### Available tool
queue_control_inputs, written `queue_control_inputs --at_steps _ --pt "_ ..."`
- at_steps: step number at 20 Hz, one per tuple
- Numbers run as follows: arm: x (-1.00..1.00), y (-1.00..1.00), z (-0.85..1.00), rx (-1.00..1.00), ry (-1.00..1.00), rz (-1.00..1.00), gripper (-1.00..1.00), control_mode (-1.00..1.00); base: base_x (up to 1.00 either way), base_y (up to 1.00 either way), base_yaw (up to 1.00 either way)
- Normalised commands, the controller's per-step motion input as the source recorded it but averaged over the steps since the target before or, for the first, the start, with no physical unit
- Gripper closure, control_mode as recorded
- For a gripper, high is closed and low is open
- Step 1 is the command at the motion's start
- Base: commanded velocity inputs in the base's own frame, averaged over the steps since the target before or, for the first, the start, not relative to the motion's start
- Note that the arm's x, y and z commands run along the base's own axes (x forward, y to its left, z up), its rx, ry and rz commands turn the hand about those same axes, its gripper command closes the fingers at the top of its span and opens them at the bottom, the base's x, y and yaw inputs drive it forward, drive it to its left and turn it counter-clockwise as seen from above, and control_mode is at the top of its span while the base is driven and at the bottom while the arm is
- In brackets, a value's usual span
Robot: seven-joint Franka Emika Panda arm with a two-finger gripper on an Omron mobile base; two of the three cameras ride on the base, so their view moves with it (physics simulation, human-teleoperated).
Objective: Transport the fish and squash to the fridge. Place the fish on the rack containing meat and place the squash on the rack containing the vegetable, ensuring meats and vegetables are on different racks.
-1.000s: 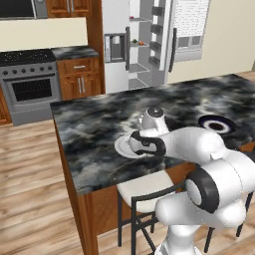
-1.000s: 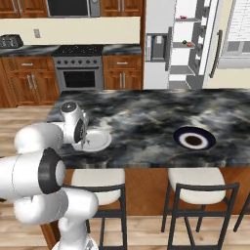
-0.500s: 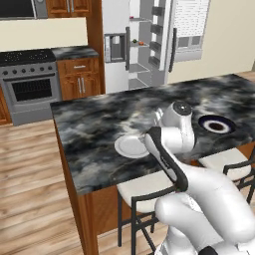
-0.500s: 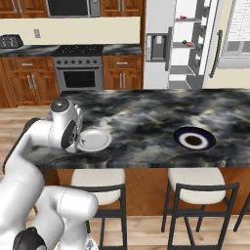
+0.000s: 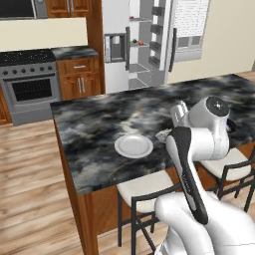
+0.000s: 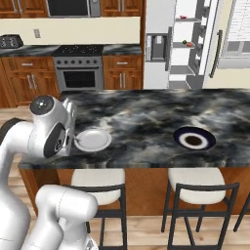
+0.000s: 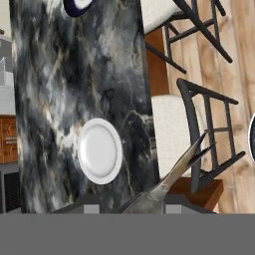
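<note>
Fish pinched by one end, well clear of the plate

The slender grey-silver fish (image 7: 174, 172) sits between the parted fingers of your end effector (image 7: 130, 203), its pointed tail jutting out past the dark marbled worktop (image 7: 74, 74) edge, over the stool. Held at one end, it may pivot or slip while you swing toward the tall grey fridge (image 5: 149, 45). The round pale-grey plate (image 7: 99, 150) lies bare.

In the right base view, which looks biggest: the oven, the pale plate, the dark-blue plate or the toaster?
Largest to smallest, as they look in that view:
1. The oven, though it stands farther back.
2. The dark-blue plate and the pale plate look about alike; I won't rank them.
3. The toaster, small and far off.
</note>
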Motion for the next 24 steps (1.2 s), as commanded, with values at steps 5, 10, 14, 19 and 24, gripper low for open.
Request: queue_control_inputs --at_steps 5,10,14,19,24 --pt "-0.62 -0.08 0.90 -0.03 0.00 0.00 1.00 -1.00 0.00 0.00 0.00" --pt "-0.85 0.00 0.64 -0.01 -0.09 0.00 1.00 -1.00 0.00 0.00 0.00" --pt "-0.89 0.00 0.66 0.00 -0.10 0.00 1.00 -1.00 0.00 0.00 0.00" --pt "-0.45 0.00 0.21 0.00 -0.01 0.07 1.00 -1.00 0.00 0.00 0.00" --pt "-0.50 -0.12 0.09 0.01 -0.08 0.06 1.00 -1.00 0.00 0.00 0.00"
